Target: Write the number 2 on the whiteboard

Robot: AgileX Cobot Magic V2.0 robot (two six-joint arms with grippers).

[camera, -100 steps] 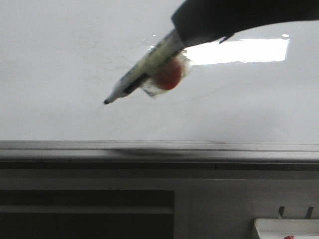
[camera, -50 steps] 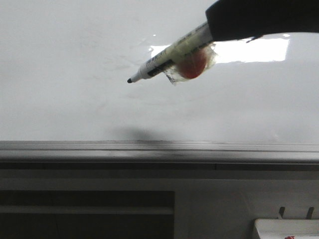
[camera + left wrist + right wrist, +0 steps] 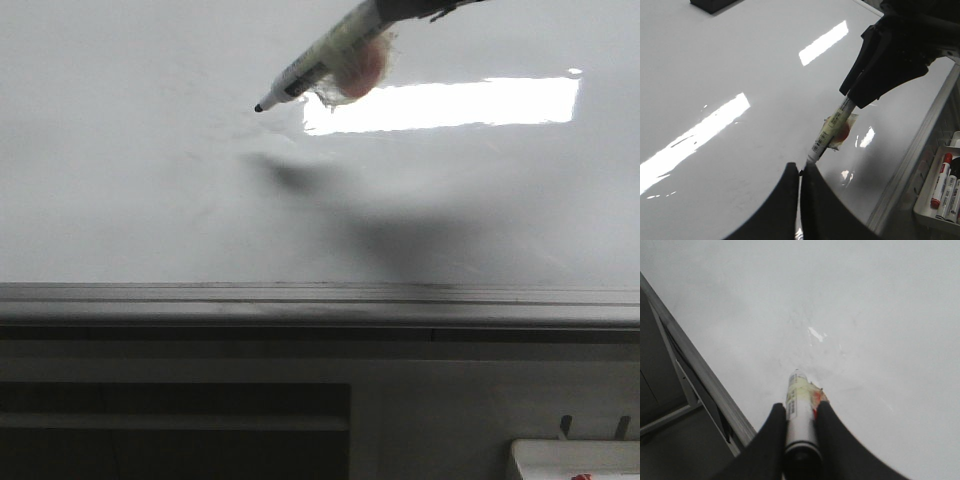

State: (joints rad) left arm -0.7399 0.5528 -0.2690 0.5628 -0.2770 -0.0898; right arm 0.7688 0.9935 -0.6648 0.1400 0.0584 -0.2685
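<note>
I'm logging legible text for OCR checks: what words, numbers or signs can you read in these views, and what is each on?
None can be read.
Marker in the right gripper: dark print on its pale barrel label, too blurred to read.
Markers in the tray beside the board: some print, too small to read.
Whiteboard: no number 2 or other stroke written yet.
</note>
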